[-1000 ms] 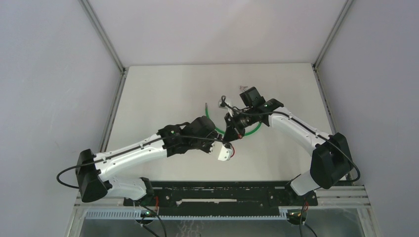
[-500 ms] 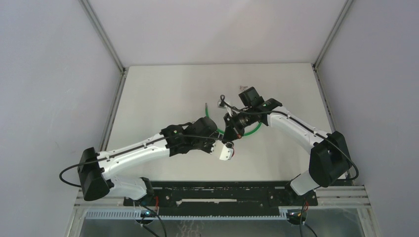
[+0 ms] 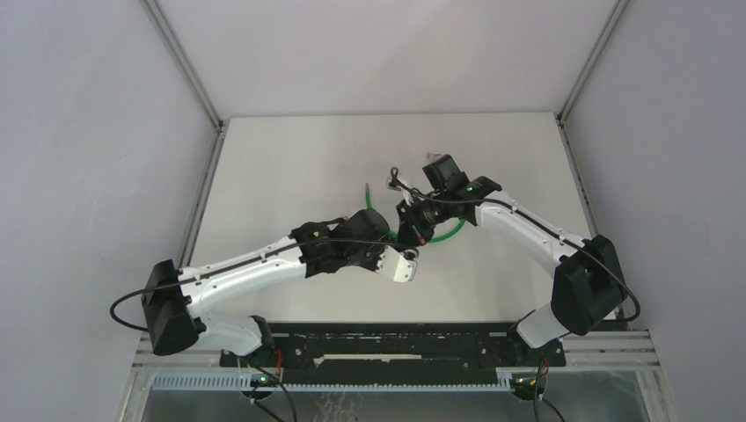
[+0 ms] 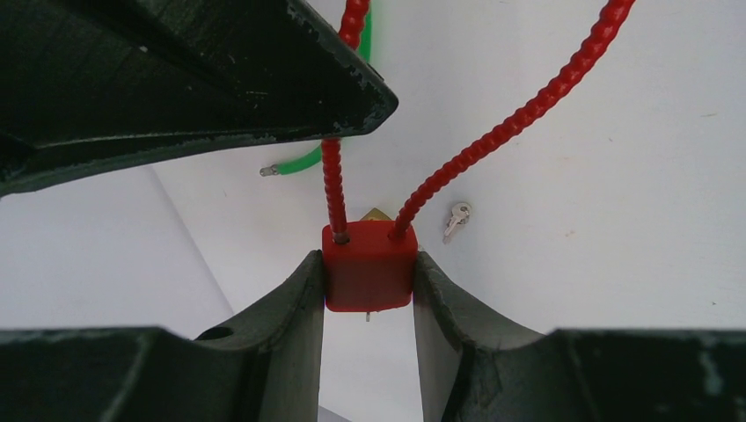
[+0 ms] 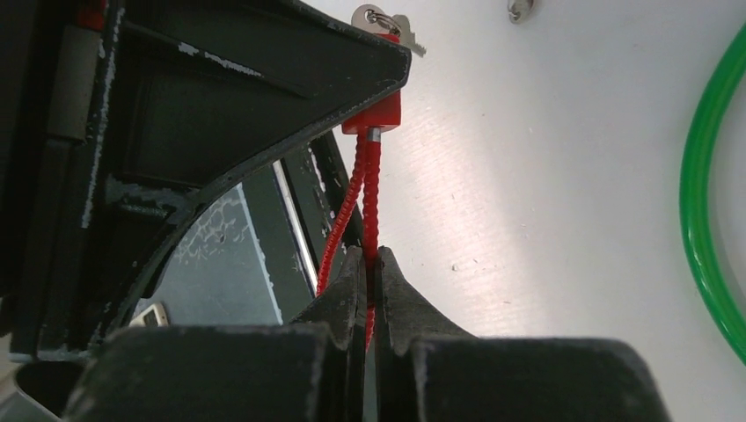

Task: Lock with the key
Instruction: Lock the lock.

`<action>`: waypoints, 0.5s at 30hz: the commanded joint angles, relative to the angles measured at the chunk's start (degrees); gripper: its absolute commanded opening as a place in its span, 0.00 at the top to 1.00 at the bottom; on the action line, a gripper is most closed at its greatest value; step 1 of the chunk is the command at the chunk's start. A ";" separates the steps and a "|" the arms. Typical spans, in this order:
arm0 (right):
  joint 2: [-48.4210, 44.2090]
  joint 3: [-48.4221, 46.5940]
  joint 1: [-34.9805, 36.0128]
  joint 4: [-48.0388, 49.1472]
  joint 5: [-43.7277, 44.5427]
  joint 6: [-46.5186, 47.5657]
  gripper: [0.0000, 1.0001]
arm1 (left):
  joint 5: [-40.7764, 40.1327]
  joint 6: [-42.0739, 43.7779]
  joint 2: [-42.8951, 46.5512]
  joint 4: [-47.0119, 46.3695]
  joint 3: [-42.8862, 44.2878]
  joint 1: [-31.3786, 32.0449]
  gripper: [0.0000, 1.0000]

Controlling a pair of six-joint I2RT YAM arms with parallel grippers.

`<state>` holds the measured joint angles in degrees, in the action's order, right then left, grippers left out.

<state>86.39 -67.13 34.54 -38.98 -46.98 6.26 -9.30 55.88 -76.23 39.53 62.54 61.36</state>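
While you watch the left wrist camera, you see the left fingers [image 4: 295,325] clenched on the red lock body [image 4: 368,271], one finger against each side, low in the centre of the frame. Its red cable [image 4: 519,114] leaves the top of the body as two strands that climb toward the upper edge. On the right wrist camera you find the right fingers [image 5: 343,299] pinched tight on one strand at lower centre, with the lock body above them in the frame. A small silver key [image 4: 457,217] lies on the table [image 4: 616,264], to the right of the lock body in the left wrist frame and apart from it. A green cable [image 5: 699,202] curves down the right edge of the right wrist frame. From above, both arms meet near the centre of the frame.
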 commanded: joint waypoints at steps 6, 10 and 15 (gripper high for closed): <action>-3.32 -0.56 -3.04 9.39 -2.44 -8.49 1.00 | -2.56 -3.23 -0.87 -10.71 0.01 0.41 1.00; -3.46 0.13 -2.98 9.69 -3.42 -8.50 1.00 | -3.39 -4.99 -0.64 -12.89 -0.17 0.04 1.00; -3.63 0.76 -3.08 10.48 -4.34 -9.06 1.00 | -5.20 -6.26 0.09 -16.74 -0.87 -0.60 1.00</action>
<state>84.97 -66.76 30.89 -34.13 -47.29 -0.58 -14.81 52.58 -77.25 33.61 62.54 60.93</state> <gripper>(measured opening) 0.017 0.407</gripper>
